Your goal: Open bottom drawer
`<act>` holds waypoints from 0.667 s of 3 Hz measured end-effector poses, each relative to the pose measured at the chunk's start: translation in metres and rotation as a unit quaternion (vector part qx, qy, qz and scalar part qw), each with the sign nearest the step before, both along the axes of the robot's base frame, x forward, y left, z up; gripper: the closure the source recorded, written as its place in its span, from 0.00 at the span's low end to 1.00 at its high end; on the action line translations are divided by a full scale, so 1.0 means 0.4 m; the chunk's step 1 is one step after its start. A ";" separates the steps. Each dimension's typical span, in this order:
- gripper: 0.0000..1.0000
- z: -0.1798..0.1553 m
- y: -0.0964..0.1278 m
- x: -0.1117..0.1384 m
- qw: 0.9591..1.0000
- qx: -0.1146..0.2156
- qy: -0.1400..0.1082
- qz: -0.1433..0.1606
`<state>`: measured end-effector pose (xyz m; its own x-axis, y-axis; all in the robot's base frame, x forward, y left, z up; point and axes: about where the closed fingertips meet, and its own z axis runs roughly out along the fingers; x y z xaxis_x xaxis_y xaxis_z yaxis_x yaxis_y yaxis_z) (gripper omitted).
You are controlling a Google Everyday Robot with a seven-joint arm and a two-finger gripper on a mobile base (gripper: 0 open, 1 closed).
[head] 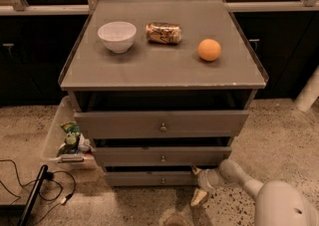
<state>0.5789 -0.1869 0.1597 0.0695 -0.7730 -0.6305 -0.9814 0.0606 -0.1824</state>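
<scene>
The bottom drawer [144, 178] is the slimmest grey front of three, low on the cabinet, with a small round metal knob [163, 180] at its centre. It looks shut or nearly shut. My gripper [198, 185] is at the drawer's right end, close to the floor, right of the knob. Its fingers are spread open: one fingertip [195, 171] is by the drawer's upper right corner, the other points down toward the floor. It holds nothing. My white arm [234, 174] reaches in from the lower right.
The mid-sized drawer [162, 156] and the tallest top drawer [160, 123] sit above. On the cabinet top are a white bowl [117, 36], a lying can [163, 33] and an orange [209, 50]. A plastic bin [67, 138] and cables [30, 190] lie to the left.
</scene>
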 end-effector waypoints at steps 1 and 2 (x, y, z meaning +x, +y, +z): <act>0.00 0.000 -0.001 0.001 1.000 0.000 0.000 0.000; 0.19 0.000 -0.001 0.001 1.000 0.000 0.000 0.000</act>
